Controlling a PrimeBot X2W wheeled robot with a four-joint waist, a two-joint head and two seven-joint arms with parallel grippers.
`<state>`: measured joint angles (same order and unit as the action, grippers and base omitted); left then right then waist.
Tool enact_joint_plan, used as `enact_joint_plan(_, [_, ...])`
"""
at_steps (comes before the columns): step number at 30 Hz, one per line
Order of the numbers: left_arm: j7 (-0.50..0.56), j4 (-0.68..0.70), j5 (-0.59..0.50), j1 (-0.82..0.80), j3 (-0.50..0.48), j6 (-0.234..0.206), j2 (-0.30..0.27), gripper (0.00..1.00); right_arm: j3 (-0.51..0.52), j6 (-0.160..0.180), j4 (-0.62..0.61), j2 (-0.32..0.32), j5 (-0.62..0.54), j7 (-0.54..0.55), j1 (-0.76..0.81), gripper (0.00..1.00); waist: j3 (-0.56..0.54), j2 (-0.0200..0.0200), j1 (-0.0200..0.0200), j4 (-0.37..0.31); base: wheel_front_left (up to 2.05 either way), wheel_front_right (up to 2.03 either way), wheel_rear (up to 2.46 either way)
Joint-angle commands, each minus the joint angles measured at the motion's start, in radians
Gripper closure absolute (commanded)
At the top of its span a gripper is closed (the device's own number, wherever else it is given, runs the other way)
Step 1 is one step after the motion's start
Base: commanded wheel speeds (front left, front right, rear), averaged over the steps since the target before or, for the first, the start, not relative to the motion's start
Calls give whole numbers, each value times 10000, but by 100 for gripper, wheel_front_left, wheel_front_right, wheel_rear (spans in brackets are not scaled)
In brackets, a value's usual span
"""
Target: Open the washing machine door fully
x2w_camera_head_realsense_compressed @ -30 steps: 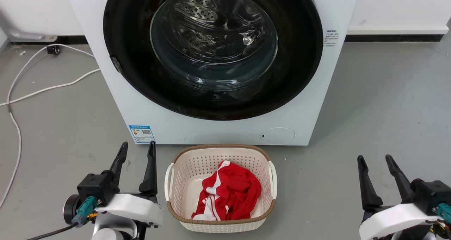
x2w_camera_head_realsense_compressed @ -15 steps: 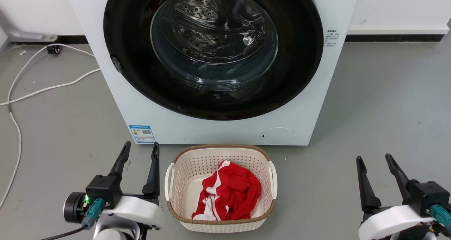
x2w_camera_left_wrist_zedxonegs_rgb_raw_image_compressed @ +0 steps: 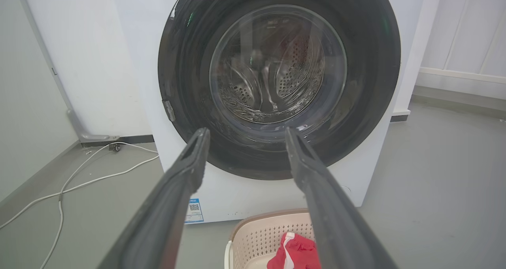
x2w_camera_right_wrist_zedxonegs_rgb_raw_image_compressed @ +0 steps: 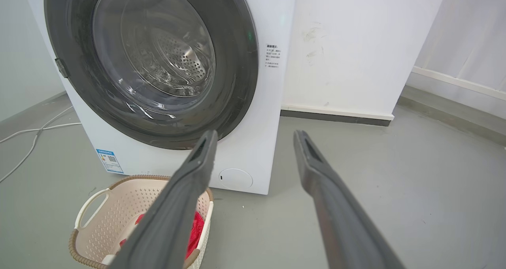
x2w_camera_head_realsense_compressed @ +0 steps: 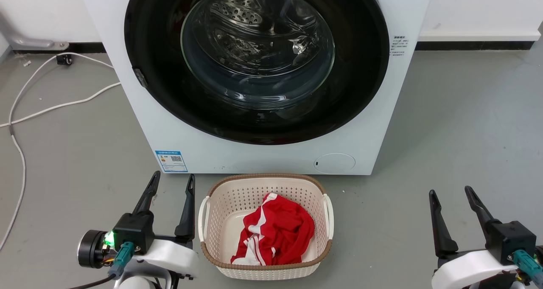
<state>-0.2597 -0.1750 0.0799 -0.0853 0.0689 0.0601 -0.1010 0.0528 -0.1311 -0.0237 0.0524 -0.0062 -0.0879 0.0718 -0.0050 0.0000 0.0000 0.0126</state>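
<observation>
Washing machine (x2w_camera_head_realsense_compressed: 263,157): a big white front-loading box is standing at the far side of the grey floor (x2w_camera_head_realsense_compressed: 458,132), backing onto a white wall and facing the robot.

Washing machine door (x2w_camera_head_realsense_compressed: 161,89): the large, round, glossy black door is sitting closed against the machine's front, spanning nearly its whole width. A small grey latch piece (x2w_camera_head_realsense_compressed: 141,77) is showing on its left edge.

Glass bowl (x2w_camera_head_realsense_compressed: 258,51): the clear bulging bowl at the door's centre is letting the perforated steel drum (x2w_camera_head_realsense_compressed: 237,9) show through. Despite reflections, the drum can be seen to be empty.

Low on the machine's front: a small blue label (x2w_camera_head_realsense_compressed: 171,161) is sitting at the left and a round flap (x2w_camera_head_realsense_compressed: 334,163) at the right.

Laundry basket (x2w_camera_head_realsense_compressed: 265,180): a cream perforated basket with a brown rim and white side handles is sitting on the floor just in front of the machine.

Basket contents: a crumpled red garment (x2w_camera_head_realsense_compressed: 275,234) with white stripes is lying inside, towards the near right, leaving part of the pale bottom showing at the left.

Left gripper (x2w_camera_head_realsense_compressed: 174,175): it is hanging at the near left, just beside the basket, with its two dark fingers spread apart and holding nothing. It is pointing at the machine, well short of the door.

Right gripper (x2w_camera_head_realsense_compressed: 450,190): it is hanging at the near right, well apart from the basket, with its fingers spread and empty.

Cable (x2w_camera_head_realsense_compressed: 55,106): white cables are trailing across the floor at the far left.
</observation>
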Motion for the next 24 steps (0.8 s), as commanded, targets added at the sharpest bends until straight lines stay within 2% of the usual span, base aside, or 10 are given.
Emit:
enact_joint_plan(1, [-75,-16,-154,-52,26,-19,-1,0,-4,5,11,-42,-182,-79,130,0,6,0,0,-1,0,0,0])
enact_joint_plan(13, [-59,-66,13,-56,-36,69,51,0,-2,7,158,-39,75,-173,41,0,49,0,0,7,0,0,0])
enact_joint_plan(14, [-59,-70,11,-55,-37,71,55,0,-4,7,175,-39,114,-165,38,27,51,0,0,9,0,0,0])
enact_joint_plan(15, [-59,-74,14,-56,-39,76,62,0,-6,7,189,-39,125,-160,39,64,51,0,0,13,0,0,0])
enact_joint_plan(16, [-59,-73,21,-57,-47,78,67,0,-21,7,200,-39,128,-159,41,95,54,0,0,17,0,0,0])
enact_joint_plan(17, [-59,-68,24,-57,-46,74,70,0,-42,7,212,-39,155,-153,39,100,59,0,0,19,0,0,0])
enact_joint_plan(24, [-57,-47,20,-77,-72,87,90,0,-75,5,230,-39,411,-274,-33,100,87,0,0,26,0,0,0])
